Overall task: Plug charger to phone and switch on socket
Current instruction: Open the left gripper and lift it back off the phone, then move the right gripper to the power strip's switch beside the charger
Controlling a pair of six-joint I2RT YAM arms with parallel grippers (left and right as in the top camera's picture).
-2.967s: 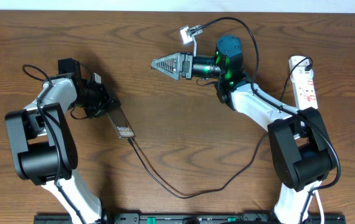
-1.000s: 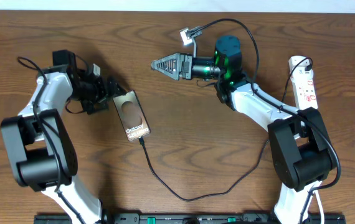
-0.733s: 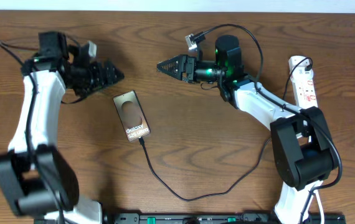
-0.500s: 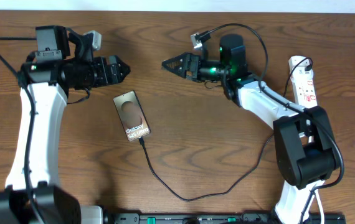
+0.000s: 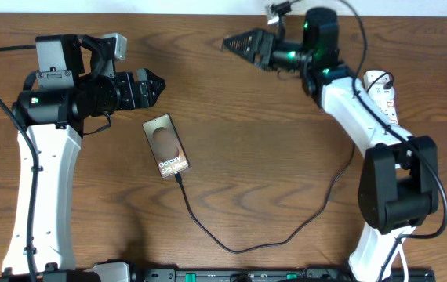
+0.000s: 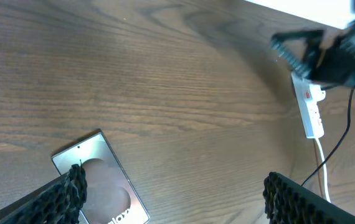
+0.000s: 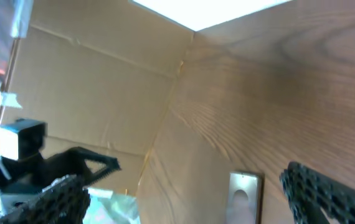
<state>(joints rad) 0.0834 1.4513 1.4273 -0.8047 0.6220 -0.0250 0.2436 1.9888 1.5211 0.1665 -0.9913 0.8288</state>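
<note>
Thin black charger cable (image 5: 231,249) appears seated in flat brown-screened phone (image 5: 166,146). Jaws apart on left gripper (image 5: 159,81) and right gripper (image 5: 227,43). Next: switch on white power strip (image 5: 386,102).

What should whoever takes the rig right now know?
Left gripper: open, empty, raised above the table just up-left of the phone.
Right gripper: open, empty, raised near the far edge.
Phone lies flat, screen up. The charger ends at the phone's near edge and looks plugged in.
Socket is at the far right, partly behind the right arm.
Done: charger into phone, as far as can be seen.
Left: switch on the socket; the switch state is unreadable.
</note>
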